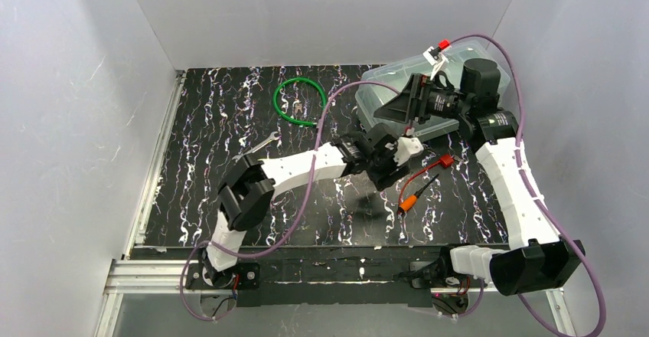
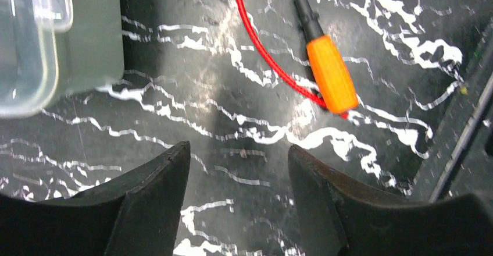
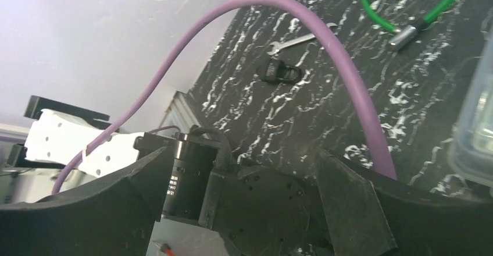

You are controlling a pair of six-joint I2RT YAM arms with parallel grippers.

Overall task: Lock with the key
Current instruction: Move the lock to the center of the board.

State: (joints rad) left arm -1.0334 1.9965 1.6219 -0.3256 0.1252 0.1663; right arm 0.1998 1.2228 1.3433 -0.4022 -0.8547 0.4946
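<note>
Cable lock [image 3: 403,36] lies near wrench [image 3: 296,39]; camera lettering [image 3: 174,184] illegible.

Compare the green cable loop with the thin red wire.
The green cable loop is thick, coiled into a ring; the thin red wire lies in an open curve. The green one has a silver metal end; the red one passes an orange screwdriver handle. Both lie on the black table.

a black tabletop [image 1: 199,199] veined in white is enclosed by plain pale walls: left wall [image 1: 76,122], far wall [image 1: 321,15], right wall [image 1: 589,84]. an aluminium rail [image 1: 145,279] is seen along the near-left edge.
</note>
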